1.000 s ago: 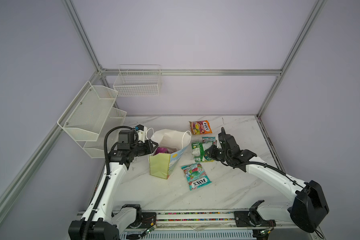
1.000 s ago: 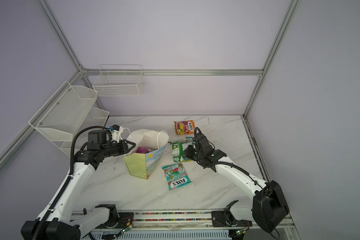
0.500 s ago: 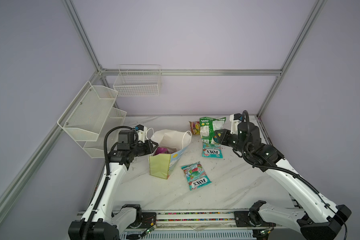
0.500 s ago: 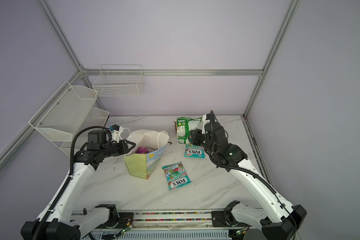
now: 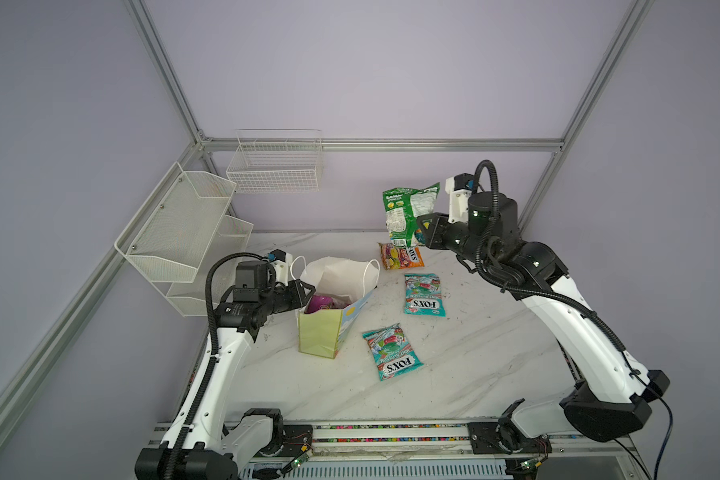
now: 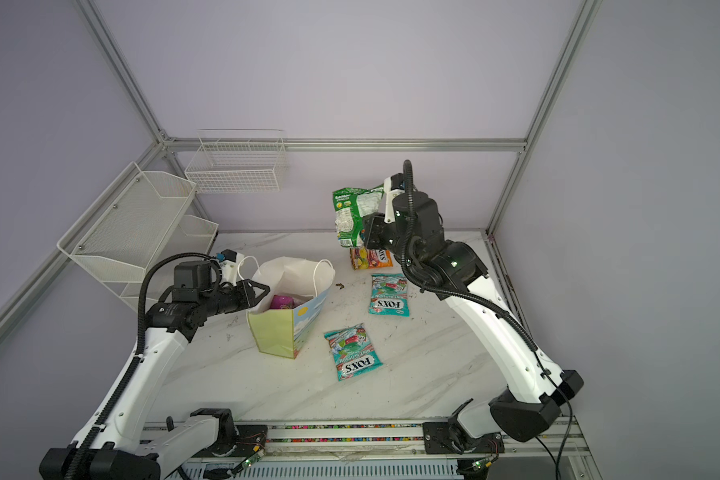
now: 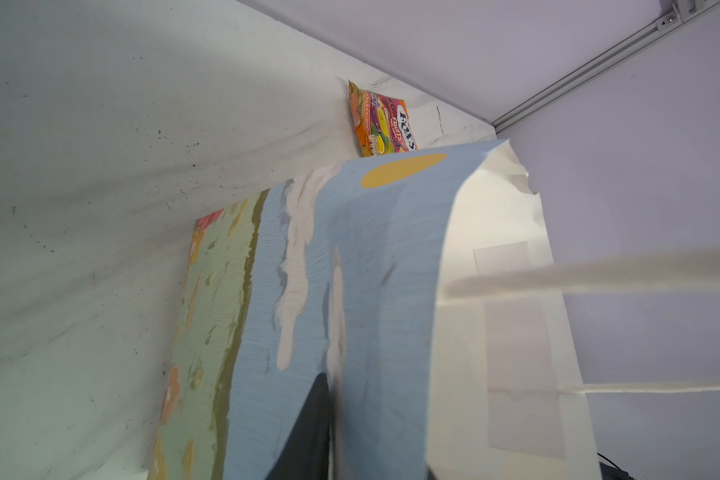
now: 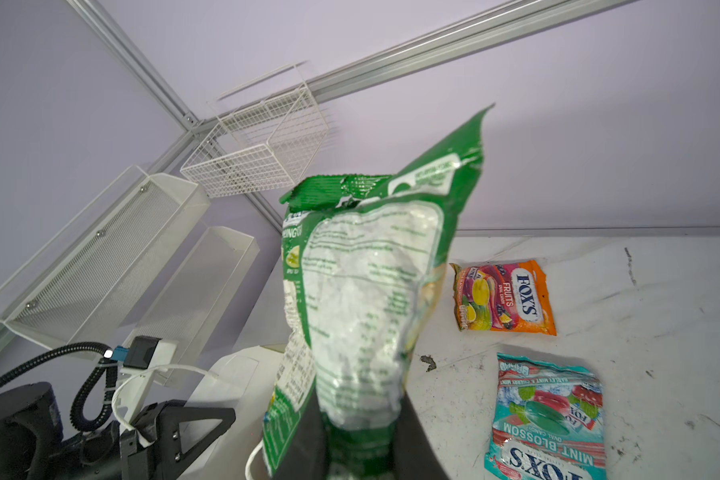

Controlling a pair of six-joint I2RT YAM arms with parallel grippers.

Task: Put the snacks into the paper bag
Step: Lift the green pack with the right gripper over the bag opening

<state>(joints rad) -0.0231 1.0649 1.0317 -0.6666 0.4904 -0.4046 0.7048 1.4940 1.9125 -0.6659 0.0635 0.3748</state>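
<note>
A: Entry one, the paper bag?

B: Paper bag [image 5: 323,332]: stands on the marble table [image 5: 474,353], left of centre. Mouth open, white inside, pale yellow-green side facing front. Contents: one magenta packet [image 5: 323,302], low inside.

A: Held by?

B: Left gripper [image 5: 307,289]: jaws drawn close on the bag's left wall, at the rim. In the left wrist view one dark finger [image 7: 308,428] lies on the blue printed face. The other finger is hidden behind the paper. A white cord handle crosses that view, blurred.

A: Snacks outside the bag?

B: Four.
- Green packet [image 5: 406,212]: in the air over the back of the table, upright. The right gripper [image 5: 421,232] pinches its lower end, jaws pressed onto the plastic.
- Orange packet [image 5: 402,257]: flat on the table near the back. In both top views it shows just under the green one.
- Far teal packet [image 5: 422,295]: flat, right of the bag's mouth, near the orange one but apart from it.
- Near teal packet [image 5: 393,353]: flat, towards the front, just right of the bag's base, not touching it.

A: Fixtures?

B: Wire basket [image 5: 275,174] on the back wall. Mesh shelves [image 5: 175,228] on the left wall.
</note>
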